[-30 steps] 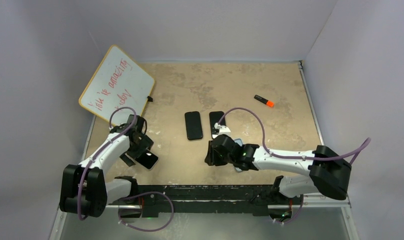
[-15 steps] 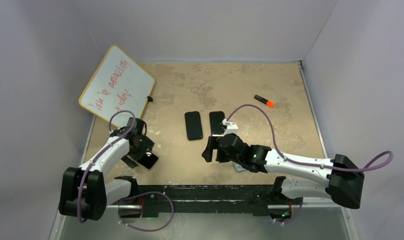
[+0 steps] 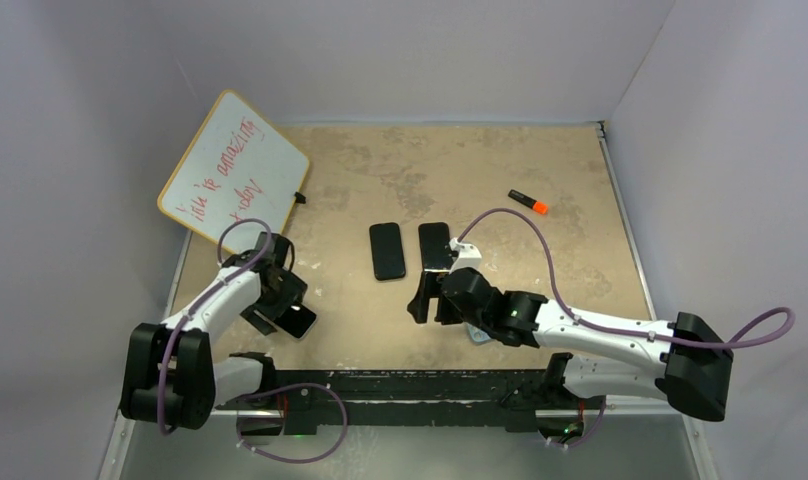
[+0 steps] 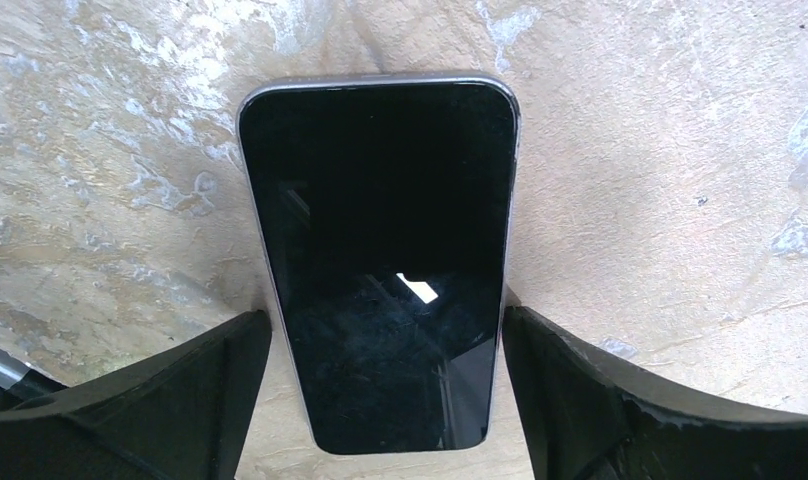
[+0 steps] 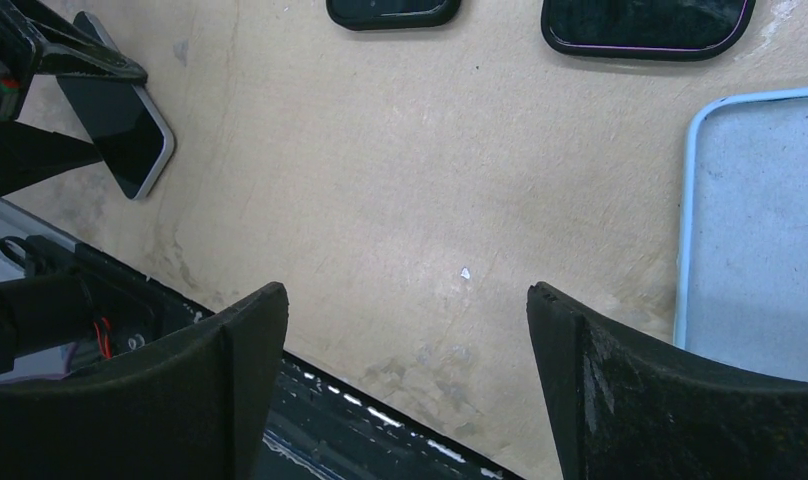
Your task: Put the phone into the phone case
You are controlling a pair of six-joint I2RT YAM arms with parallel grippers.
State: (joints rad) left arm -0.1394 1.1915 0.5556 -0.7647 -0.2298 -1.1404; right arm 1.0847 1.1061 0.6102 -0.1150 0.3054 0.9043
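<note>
A black-screened phone (image 4: 380, 260) with a silver rim lies flat on the table at the near left (image 3: 298, 322). My left gripper (image 4: 385, 320) is open and straddles its middle, a finger close against each long side. A light blue phone case (image 5: 760, 230) lies open side up, mostly hidden under my right arm in the top view (image 3: 477, 337). My right gripper (image 5: 405, 300) is open and empty over bare table just left of that case (image 3: 432, 300).
Two flat black phone-shaped things (image 3: 387, 250) (image 3: 435, 245) lie side by side mid-table. An orange marker (image 3: 528, 202) lies at the far right. A whiteboard (image 3: 233, 170) leans at the far left. The table's front rail (image 5: 360, 420) runs along its near edge.
My right gripper has opened wide and reached a little forward. The left fingers have drawn slightly closer to the phone's sides. The phone has not moved.
</note>
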